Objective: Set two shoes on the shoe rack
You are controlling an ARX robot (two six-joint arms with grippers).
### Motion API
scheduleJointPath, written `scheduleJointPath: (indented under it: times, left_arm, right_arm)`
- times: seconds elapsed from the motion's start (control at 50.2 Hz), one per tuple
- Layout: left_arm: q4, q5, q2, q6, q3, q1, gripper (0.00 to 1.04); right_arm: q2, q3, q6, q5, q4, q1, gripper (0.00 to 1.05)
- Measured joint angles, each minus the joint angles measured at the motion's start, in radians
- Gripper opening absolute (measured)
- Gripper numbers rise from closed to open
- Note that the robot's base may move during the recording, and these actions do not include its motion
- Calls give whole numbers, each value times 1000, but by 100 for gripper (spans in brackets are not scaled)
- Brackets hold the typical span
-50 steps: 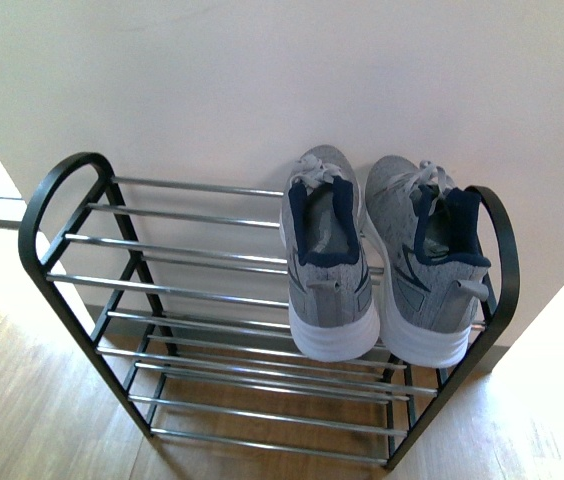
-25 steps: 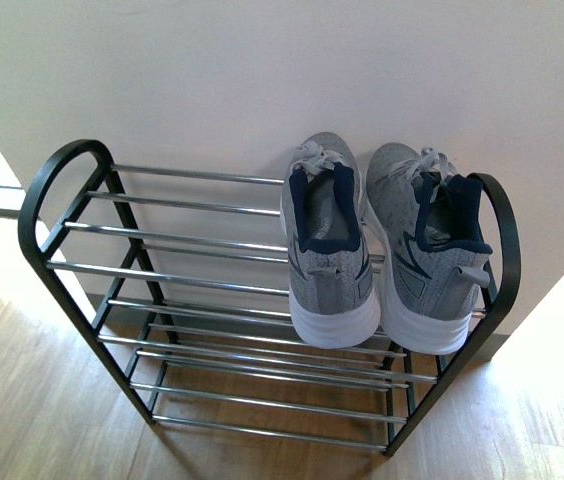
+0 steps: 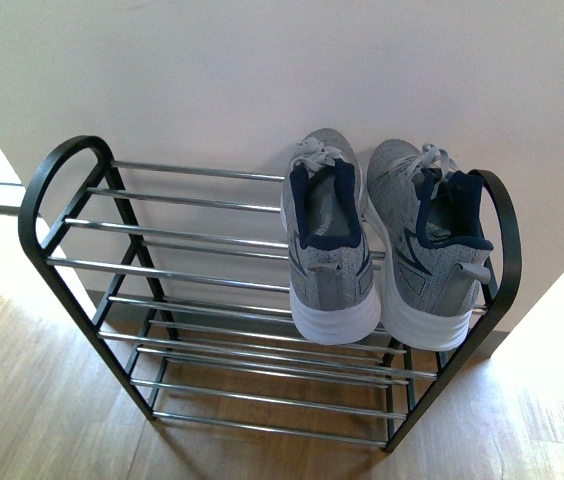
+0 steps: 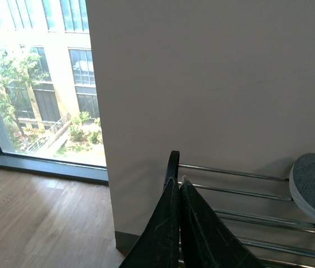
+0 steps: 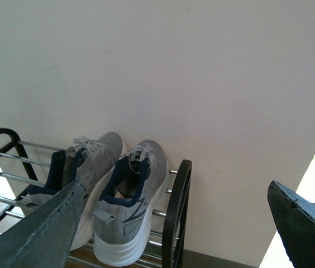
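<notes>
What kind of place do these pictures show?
Probably a hallway or entry indoors: a shoe rack with two shoes stands against a plain wall on a wood floor, near a large window.

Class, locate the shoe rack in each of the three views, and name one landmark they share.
Front view: the shoe rack fills the middle and lower picture.
Left wrist view: its chrome bars cross the lower right, behind the shut left gripper.
Right wrist view: its black loop end stands at lower centre, bars to the lower left.
Shared landmark: the grey shoes on its top tier; the left wrist view shows only one toe.
</notes>
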Motion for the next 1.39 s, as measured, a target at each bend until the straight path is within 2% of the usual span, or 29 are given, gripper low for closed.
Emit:
scheduleJointPath:
  times: [0.597, 0.697, 1.015, 1.115, 1.394]
  left_arm:
    - [-203, 0, -205, 0, 0, 0, 1]
    - [-355, 0, -323, 0, 0, 0, 1]
    - [-377, 0, -361, 0, 0, 2, 2]
    - [-377, 0, -361, 0, 0, 2, 13]
    - [-377, 0, -361, 0, 0, 2, 56]
  right_arm:
    - [0, 0, 0, 0, 0, 0, 96]
    - [0, 0, 0, 0, 0, 0, 96]
    - [-1, 0, 0, 0, 0, 0, 96]
    - [-1, 0, 0, 0, 0, 0, 96]
    - [-1, 0, 0, 0, 0, 0, 96]
